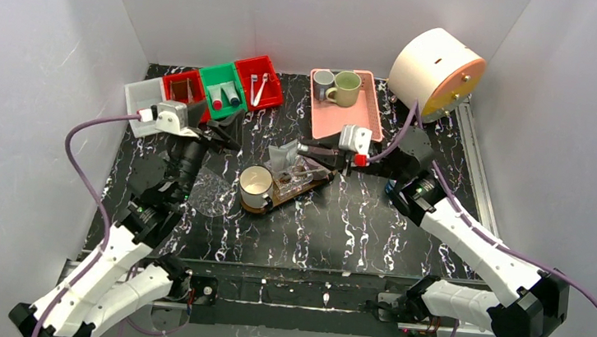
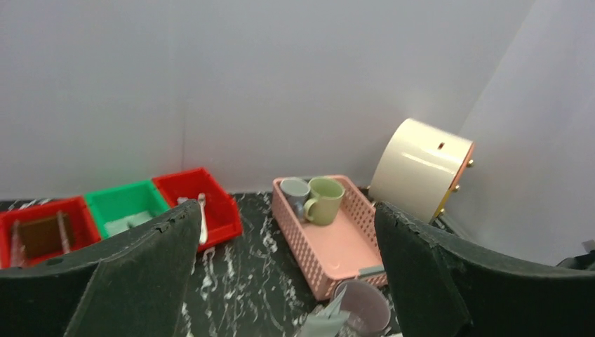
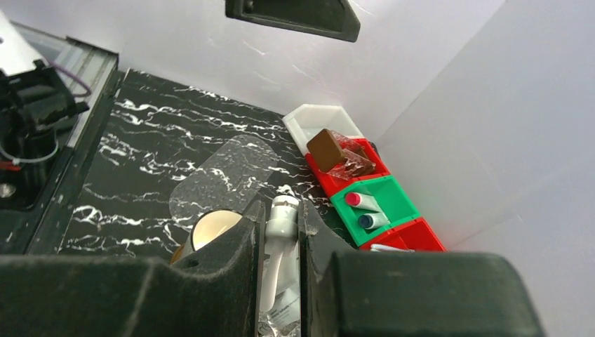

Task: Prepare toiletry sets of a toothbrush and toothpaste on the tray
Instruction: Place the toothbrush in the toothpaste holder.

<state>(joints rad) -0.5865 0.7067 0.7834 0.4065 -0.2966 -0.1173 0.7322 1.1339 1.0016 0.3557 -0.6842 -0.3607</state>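
Observation:
The dark-brown tray [image 1: 311, 185] lies mid-table with a beige mug [image 1: 255, 184] on its near end. At its far end stands a greyish-purple mug [image 2: 361, 307] with a clear bag [image 1: 283, 155]. My right gripper [image 1: 304, 149] hovers by that far end, shut on a white toothbrush, clamped between the fingers [image 3: 238, 242]. The beige mug also shows in the right wrist view [image 3: 210, 228]. My left gripper [image 1: 226, 138] is wide open and empty, left of the tray, near the bins.
A pink basket [image 1: 364, 117] at the back holds a green mug [image 1: 345, 88] and a grey mug [image 1: 322, 82]. Red [image 1: 259, 82], green [image 1: 223, 89], red [image 1: 185, 90] and white [image 1: 142, 97] bins hold toothbrushes, tubes and a brown block [image 3: 326, 147]. A round cream box [image 1: 433, 68] stands back right. A clear oval sheet [image 1: 212, 192] lies left of the tray.

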